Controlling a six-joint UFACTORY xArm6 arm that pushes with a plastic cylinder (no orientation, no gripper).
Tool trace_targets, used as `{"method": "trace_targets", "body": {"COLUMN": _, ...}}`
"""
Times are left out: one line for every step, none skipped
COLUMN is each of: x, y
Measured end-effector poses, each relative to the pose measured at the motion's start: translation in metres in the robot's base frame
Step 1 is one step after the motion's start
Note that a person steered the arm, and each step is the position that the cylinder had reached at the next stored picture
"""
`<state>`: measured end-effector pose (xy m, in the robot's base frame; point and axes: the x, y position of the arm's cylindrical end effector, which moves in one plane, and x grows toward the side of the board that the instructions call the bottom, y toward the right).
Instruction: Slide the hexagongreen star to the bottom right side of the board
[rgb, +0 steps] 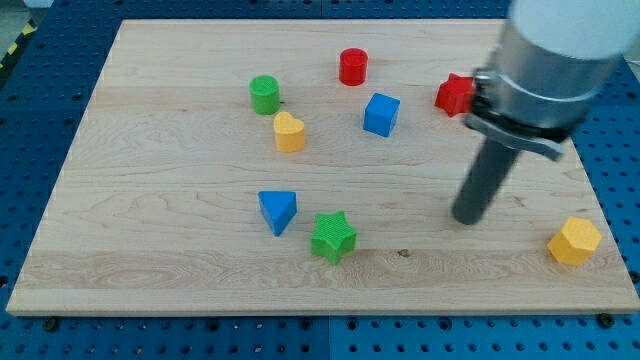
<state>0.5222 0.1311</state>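
The green star (332, 237) lies on the wooden board (150, 260), a little below the middle of the view. My tip (466, 218) moves low over the board well to the star's right and slightly higher, apart from every block. A blue triangle (277, 211) sits just left of the star, close to it. A yellow hexagon (574, 241) lies near the board's bottom right corner, right of my tip.
A green cylinder (264, 95) and a yellow block (289, 132) lie at the upper left of centre. A red cylinder (352, 67) is near the top. A blue cube (381, 114) sits below it. A red block (455, 95) is partly hidden by the arm.
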Motion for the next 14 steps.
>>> {"method": "trace_targets", "body": {"x": -0.019, "y": -0.048}}
{"method": "trace_targets", "body": {"x": -0.027, "y": -0.111}}
{"method": "trace_targets", "body": {"x": -0.028, "y": -0.185}}
{"method": "trace_targets", "body": {"x": -0.028, "y": -0.256}}
{"method": "trace_targets", "body": {"x": -0.009, "y": -0.259}}
{"method": "trace_targets", "body": {"x": 0.020, "y": -0.221}}
{"method": "trace_targets", "body": {"x": 0.027, "y": -0.190}}
{"method": "trace_targets", "body": {"x": 0.036, "y": -0.143}}
{"method": "trace_targets", "body": {"x": 0.036, "y": -0.106}}
{"method": "trace_targets", "body": {"x": 0.046, "y": -0.086}}
{"method": "trace_targets", "body": {"x": 0.062, "y": -0.080}}
{"method": "trace_targets", "body": {"x": 0.062, "y": -0.068}}
{"method": "trace_targets", "body": {"x": 0.062, "y": -0.046}}
{"method": "trace_targets", "body": {"x": 0.062, "y": -0.007}}
